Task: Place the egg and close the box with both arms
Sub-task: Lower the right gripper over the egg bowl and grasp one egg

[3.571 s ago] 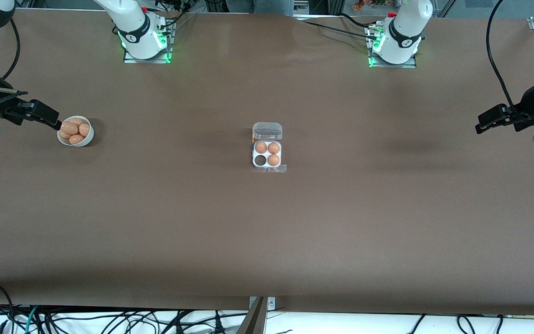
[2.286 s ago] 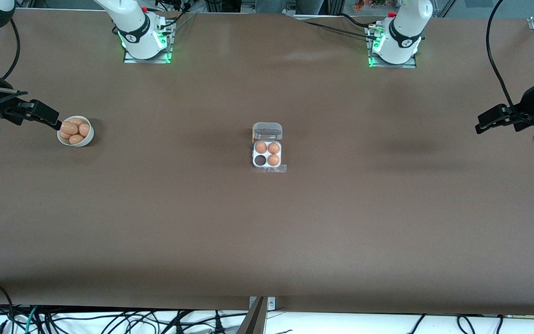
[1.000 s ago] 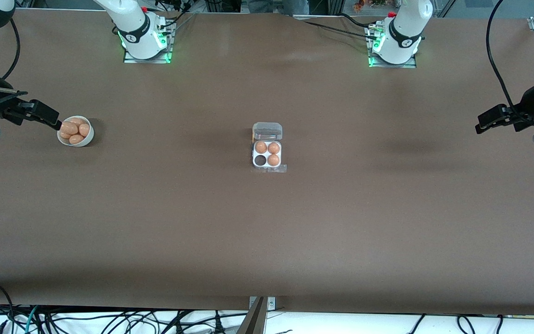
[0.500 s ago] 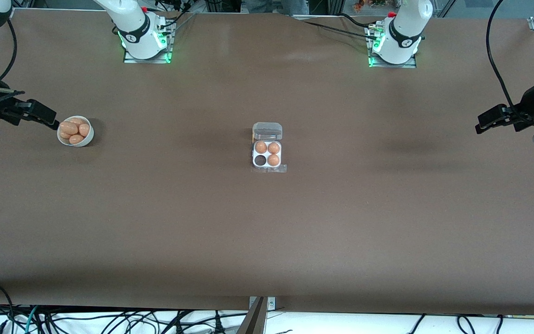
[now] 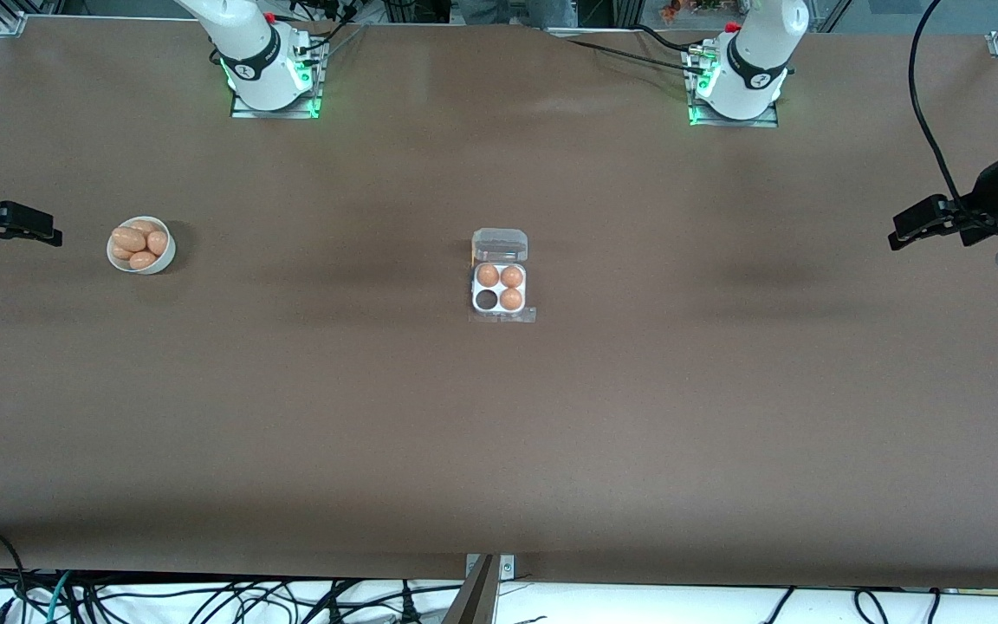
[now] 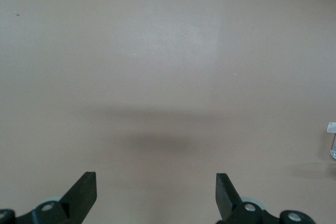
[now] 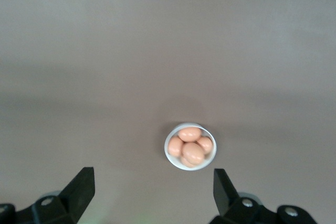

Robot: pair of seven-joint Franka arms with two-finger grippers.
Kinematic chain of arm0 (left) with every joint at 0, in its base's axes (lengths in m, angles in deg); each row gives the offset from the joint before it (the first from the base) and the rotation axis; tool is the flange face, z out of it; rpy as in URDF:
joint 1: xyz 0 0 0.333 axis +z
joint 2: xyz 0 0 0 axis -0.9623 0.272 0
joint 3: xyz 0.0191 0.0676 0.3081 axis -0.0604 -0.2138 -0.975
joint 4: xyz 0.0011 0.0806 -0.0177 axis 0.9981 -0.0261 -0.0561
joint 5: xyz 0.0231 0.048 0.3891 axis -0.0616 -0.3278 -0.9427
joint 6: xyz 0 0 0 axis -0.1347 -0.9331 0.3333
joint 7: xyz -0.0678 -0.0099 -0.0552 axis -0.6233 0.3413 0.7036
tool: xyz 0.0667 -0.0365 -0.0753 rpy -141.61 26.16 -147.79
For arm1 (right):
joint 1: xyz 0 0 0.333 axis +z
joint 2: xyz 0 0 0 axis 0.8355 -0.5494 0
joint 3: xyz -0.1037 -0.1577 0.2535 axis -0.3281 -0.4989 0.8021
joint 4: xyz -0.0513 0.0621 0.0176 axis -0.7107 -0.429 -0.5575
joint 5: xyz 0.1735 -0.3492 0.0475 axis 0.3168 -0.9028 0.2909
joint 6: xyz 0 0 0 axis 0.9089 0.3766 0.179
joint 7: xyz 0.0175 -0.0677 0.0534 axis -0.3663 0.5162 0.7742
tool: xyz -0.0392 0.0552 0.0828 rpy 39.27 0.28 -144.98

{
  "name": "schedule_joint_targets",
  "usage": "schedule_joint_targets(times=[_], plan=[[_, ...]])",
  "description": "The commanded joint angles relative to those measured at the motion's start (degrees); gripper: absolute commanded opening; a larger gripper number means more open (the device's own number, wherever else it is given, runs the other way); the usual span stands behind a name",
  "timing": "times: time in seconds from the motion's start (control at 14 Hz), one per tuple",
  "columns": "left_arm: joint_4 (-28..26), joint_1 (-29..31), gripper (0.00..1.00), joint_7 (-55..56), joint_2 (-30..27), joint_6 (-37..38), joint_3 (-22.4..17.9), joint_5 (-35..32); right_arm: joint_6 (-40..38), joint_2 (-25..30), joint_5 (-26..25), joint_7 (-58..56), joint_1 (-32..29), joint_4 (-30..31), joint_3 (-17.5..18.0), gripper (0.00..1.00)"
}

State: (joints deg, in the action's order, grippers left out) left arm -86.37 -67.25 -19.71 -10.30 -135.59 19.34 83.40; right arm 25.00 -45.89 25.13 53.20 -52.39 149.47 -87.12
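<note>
The box (image 5: 499, 289) sits mid-table, its clear lid (image 5: 500, 244) swung open on the side toward the robots' bases. Three eggs fill its cells; the empty cell (image 5: 487, 300) is on the front-camera side, toward the right arm's end. Several more orange-brown eggs (image 5: 129, 239) (image 7: 193, 152) lie in a white bowl (image 5: 171, 249) (image 7: 167, 150). My right gripper (image 5: 55, 236) (image 7: 152, 182) hangs open and empty over the table's end, apart from the bowl. Over the other end hangs my left gripper (image 5: 896, 234) (image 6: 156, 184), open and empty.
Both green-lit arm bases (image 5: 274, 82) (image 5: 737, 87) stand at the table's edge farthest from the front camera. A corner of the box (image 6: 332, 140) shows at the edge of the left wrist view. Cables hang below the table's front edge.
My right gripper has drawn back from the bowl's rim toward the right arm's end of the table. The left arm has not moved, and the box and eggs stay put.
</note>
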Motion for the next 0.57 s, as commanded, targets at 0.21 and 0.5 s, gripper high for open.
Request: schedule_joint_targets(times=[0.21, 0.5], plan=[[1.68, 0.51, 1.0, -1.34, 0.54, 1.46, 0.31, 0.7, 15.31, 1.75, 5.6, -11.59, -0.16, 16.86, -6.75, 1.0], [1.68, 0.51, 1.0, -1.34, 0.54, 1.46, 0.31, 0.7, 26.3, 1.75, 12.36, -21.96, -0.16, 27.76, -10.28, 1.0]])
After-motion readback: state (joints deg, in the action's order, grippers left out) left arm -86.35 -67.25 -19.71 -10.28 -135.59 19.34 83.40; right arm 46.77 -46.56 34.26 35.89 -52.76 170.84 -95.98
